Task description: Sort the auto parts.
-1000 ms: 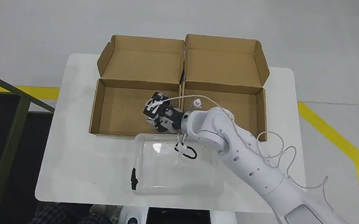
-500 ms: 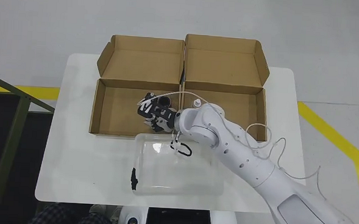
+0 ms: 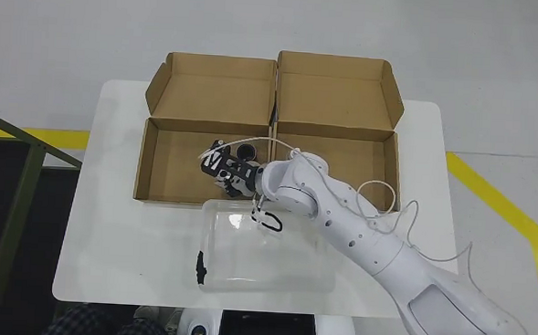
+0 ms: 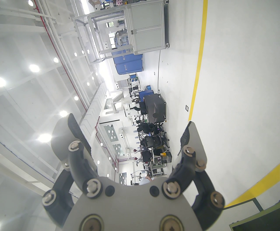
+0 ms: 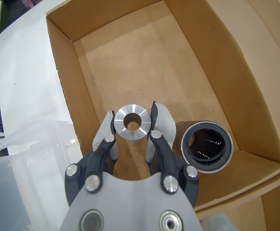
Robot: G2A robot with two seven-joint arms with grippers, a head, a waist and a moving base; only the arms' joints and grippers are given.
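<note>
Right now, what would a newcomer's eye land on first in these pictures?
The right hand is shut on a shiny silver metal ring with a hole, inside the left open brown cardboard box. Close beside it in that box sits a black-and-silver hollow cylindrical bearing. A clear plastic tray rests on the white table before the box.

Lit brightly and evenly from overhead across the white round-cornered table [image 3: 111, 214]. Casts soft shadows inside the open brown cardboard box [image 3: 173, 167]. Flares around round white ceiling lamps [image 4: 34, 68], glints on the shiny silver metal ring [image 5: 119, 122]. Bows straight lines near wrist-view edges.
</note>
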